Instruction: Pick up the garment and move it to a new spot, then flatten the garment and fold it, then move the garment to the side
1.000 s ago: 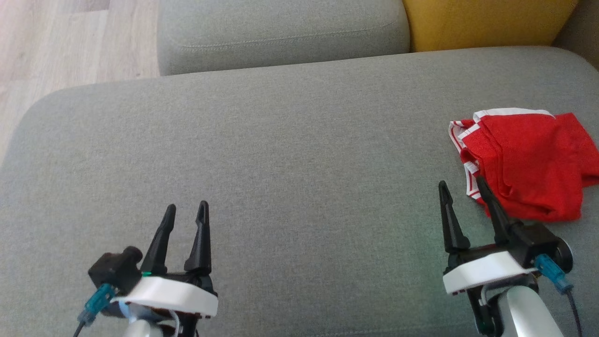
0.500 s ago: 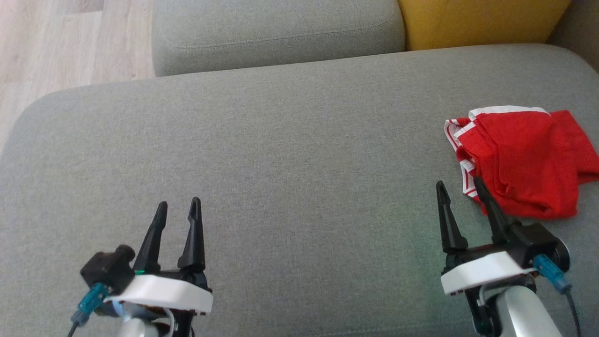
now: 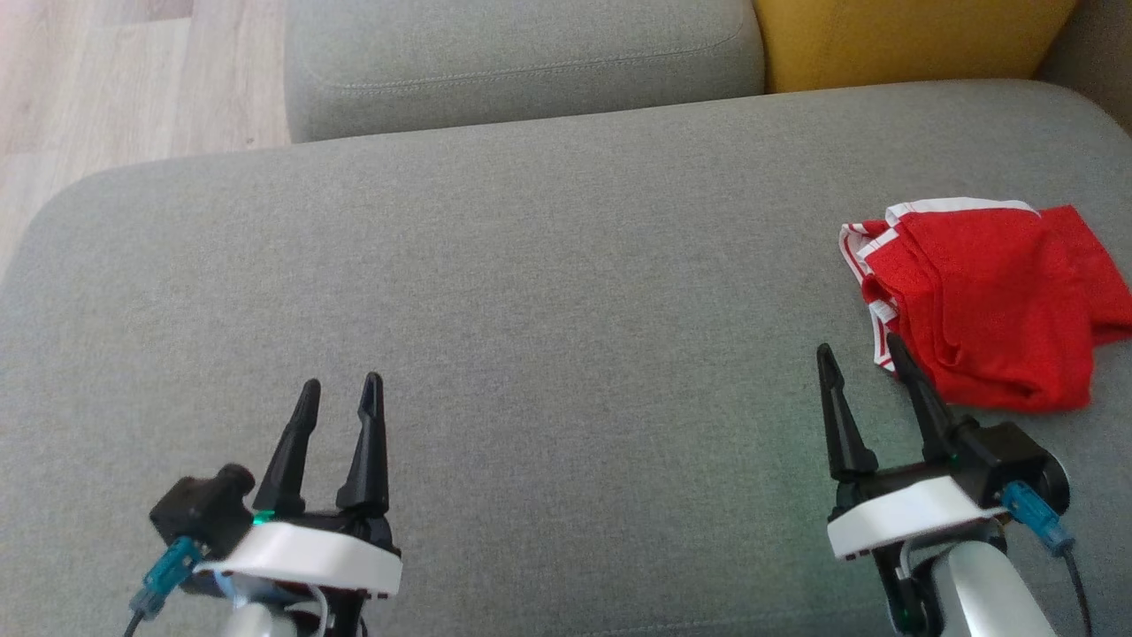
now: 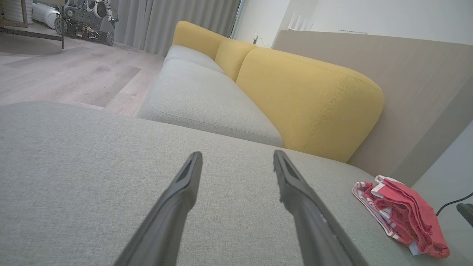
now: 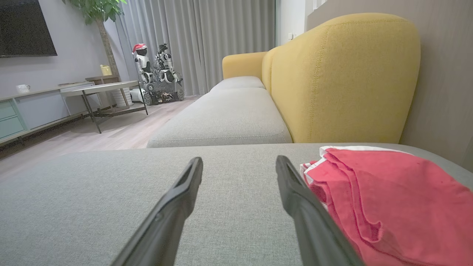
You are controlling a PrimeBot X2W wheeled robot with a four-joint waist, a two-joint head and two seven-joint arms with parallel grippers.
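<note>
The garment is a red piece with white-striped trim, lying folded in a loose bundle at the right end of the grey cushion. It appears too in the left wrist view and the right wrist view. My right gripper stands open just left of the garment's near corner, its right finger beside the cloth and nothing between the fingers. My left gripper is open at the lower left, far from the garment. Both hover low over the cushion with empty jaws.
A second grey seat cushion lies beyond the near one, with a yellow backrest at the top right. Wooden floor lies off the cushion's left end. A low table and a parked robot stand across the room.
The whole head picture has shifted slightly, so the camera moved. Both grippers stay open and in nearly the same places. The garment lies as before.
</note>
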